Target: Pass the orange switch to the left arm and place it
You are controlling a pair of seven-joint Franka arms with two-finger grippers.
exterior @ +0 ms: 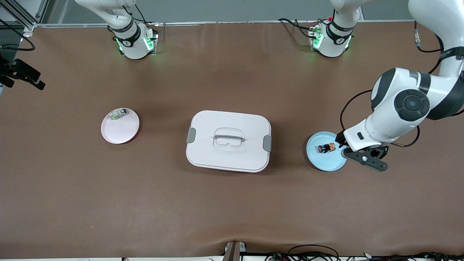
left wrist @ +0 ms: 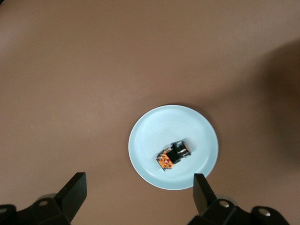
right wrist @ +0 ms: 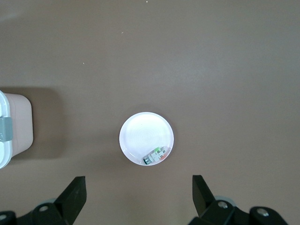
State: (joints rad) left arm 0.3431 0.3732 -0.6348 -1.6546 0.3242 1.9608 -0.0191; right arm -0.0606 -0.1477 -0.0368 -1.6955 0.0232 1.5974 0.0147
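Brown bench. Orange switch lies on its side in a pale blue plate, toward the left arm's end of the bench. Seen from the bench centre in the front view, that plate sits at about 3 o'clock and a pink plate at about 9 o'clock.

White box, grey side latches, clear lid handle, stands mid-bench between the two plates, squarely on the straight line from one to the other.

A small green-and-white part rests in the pink plate near its rim, at about 12 o'clock on the plate in the front view.

Left gripper hangs over the blue plate's edge toward the left arm's end; jaws wide, holding nothing.

Right gripper: at the left edge of the front view, where its black fingers show. Its wrist view places it high over the pink plate, jaws wide and empty, with a corner of the box and one latch at the frame edge.

Left wrist view shows the switch's orange end and black body, which the front view also shows.
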